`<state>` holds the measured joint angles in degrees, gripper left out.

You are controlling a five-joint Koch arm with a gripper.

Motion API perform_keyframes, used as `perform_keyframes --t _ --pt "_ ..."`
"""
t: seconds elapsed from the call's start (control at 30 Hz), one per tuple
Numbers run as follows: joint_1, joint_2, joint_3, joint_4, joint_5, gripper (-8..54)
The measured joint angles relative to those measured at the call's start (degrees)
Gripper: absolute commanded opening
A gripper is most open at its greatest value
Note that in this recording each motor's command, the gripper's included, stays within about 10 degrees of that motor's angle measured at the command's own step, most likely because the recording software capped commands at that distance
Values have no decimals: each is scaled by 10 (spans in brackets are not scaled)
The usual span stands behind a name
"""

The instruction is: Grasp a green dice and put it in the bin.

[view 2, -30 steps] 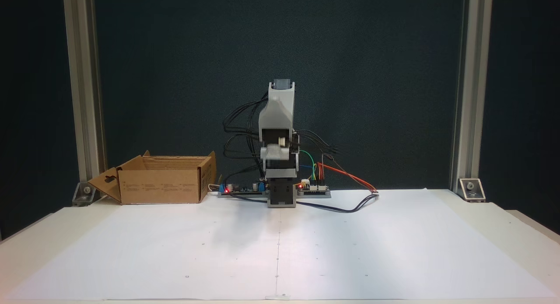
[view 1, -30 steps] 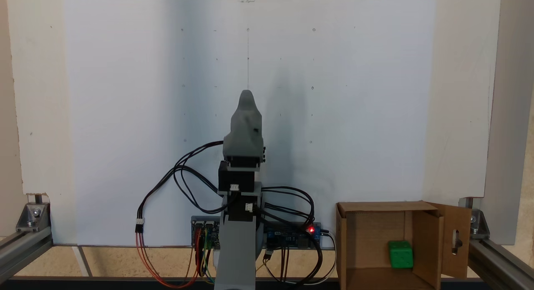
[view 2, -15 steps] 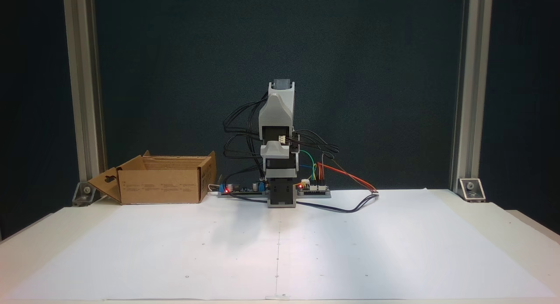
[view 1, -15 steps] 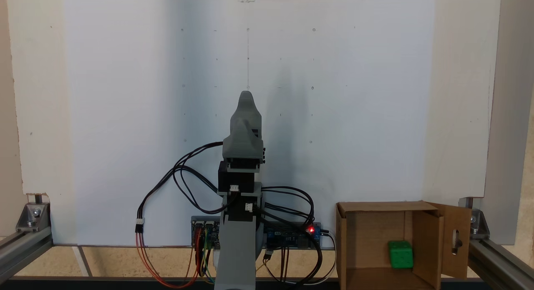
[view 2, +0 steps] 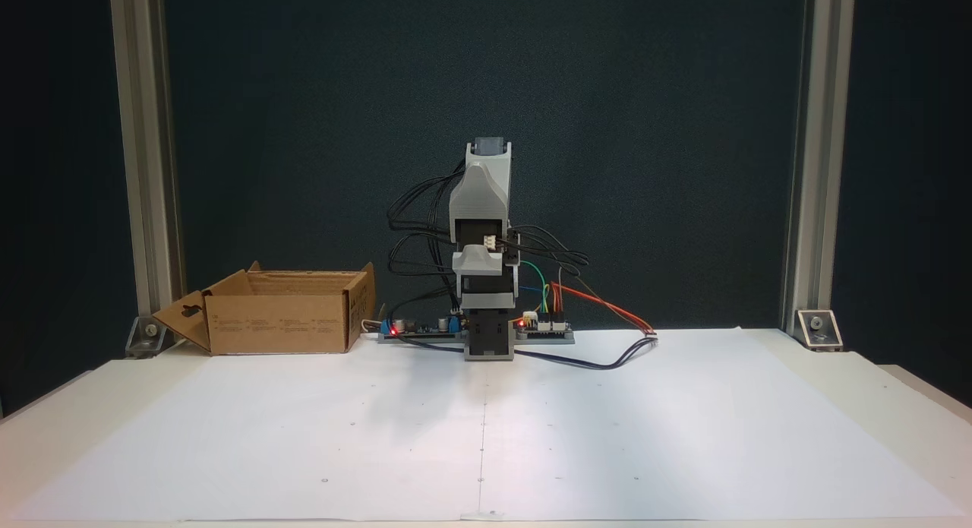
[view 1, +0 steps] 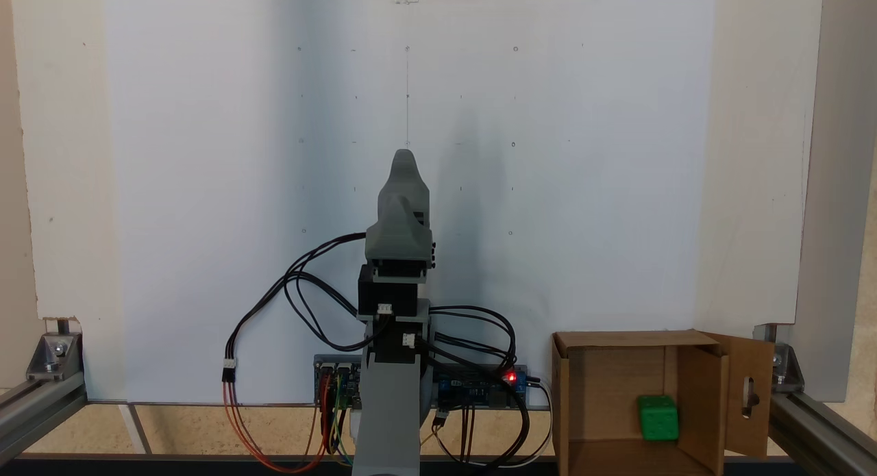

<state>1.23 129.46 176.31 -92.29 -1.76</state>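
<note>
White paper sheet (view 1: 205, 188) across the table, dark backdrop behind. Finds the gripper (view 1: 404, 159) tucked back over the arm's base, aimed out along the sheet's centre line. Reads as one grey taper from above and as a blunt grey block (view 2: 480, 260) head-on, so cannot tell whether wide or narrow; carries nothing green.

Against a second ago, shows the wrist rolled level and the fold slightly tighter, then no shift over the last half second: looks like settling into rest.

Outward, passes the controller boards (view 1: 479, 387) and looping wires, then reaches the bin (view 1: 610, 373), open-topped, slotted flap splayed outward. Holds the green dice (view 1: 658, 417) on its floor, close to the flap-side wall, well apart from the gripper. Suggests the drop is made and nothing remains to grasp.
</note>
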Motion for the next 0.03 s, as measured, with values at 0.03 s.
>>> perform_keyframes --t 0.03 --pt "0 0 0 0 0 446"
